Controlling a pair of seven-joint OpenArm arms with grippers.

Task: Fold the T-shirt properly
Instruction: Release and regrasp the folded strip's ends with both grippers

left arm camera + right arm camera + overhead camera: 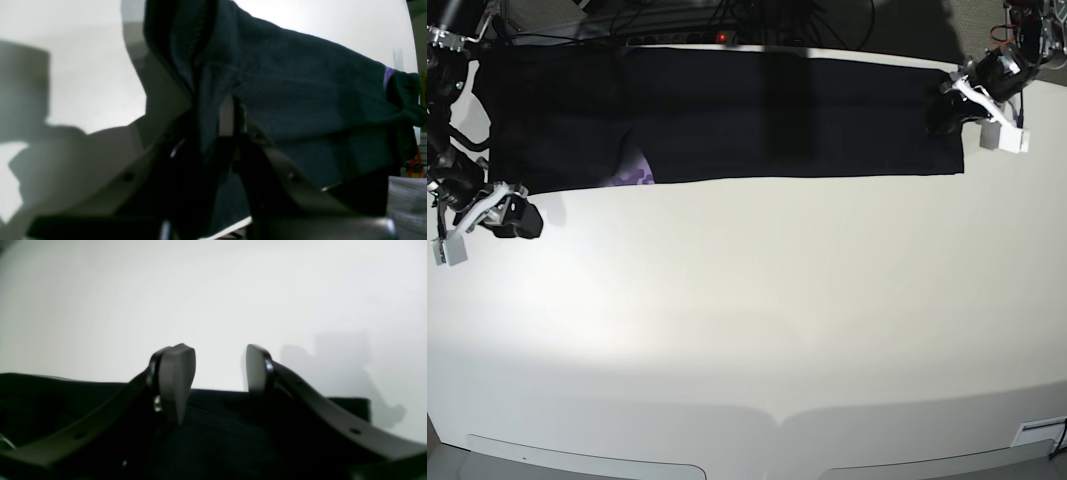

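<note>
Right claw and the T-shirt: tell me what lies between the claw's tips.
Nothing gripped. In the right wrist view the right claw stands open over the T-shirt edge, with bare white table and the dark shirt edge showing between its tips.

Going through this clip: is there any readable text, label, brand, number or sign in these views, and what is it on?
None can be read in any view.
T-shirt: plain black fabric, with a small purple patch of print showing; no letters visible.
Table: bare white, no markings.
Left gripper and right gripper: no readable labels.
Clutter at the right edge of the left wrist view: too blurred to tell.
</note>
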